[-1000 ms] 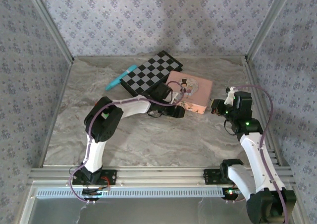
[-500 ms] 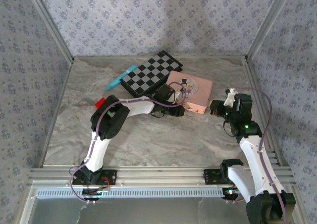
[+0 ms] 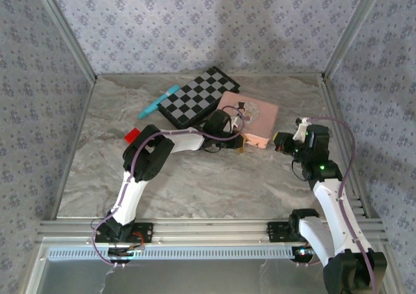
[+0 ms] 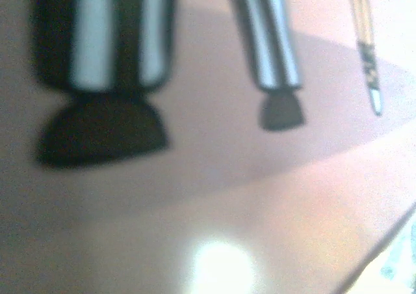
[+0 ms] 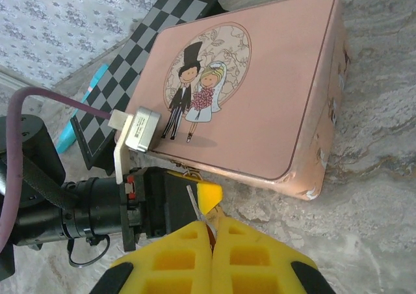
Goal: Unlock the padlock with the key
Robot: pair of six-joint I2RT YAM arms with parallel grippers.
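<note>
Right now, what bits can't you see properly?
Padlock: can't be made out; the left tool blocks the pink tin's front edge, right wrist view.
Key: just a thin sliver in the shut right tool, too small to be sure.
Left wrist view: blurred, pressed too close to the tin's lid.
Left tool: open or shut unclear.

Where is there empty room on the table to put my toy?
The widest bare patch is the near middle of the table, in front of the pink tin. The far right corner behind the tin is bare too. It is crowded at the tin's near edge, by the left gripper and right gripper.
</note>
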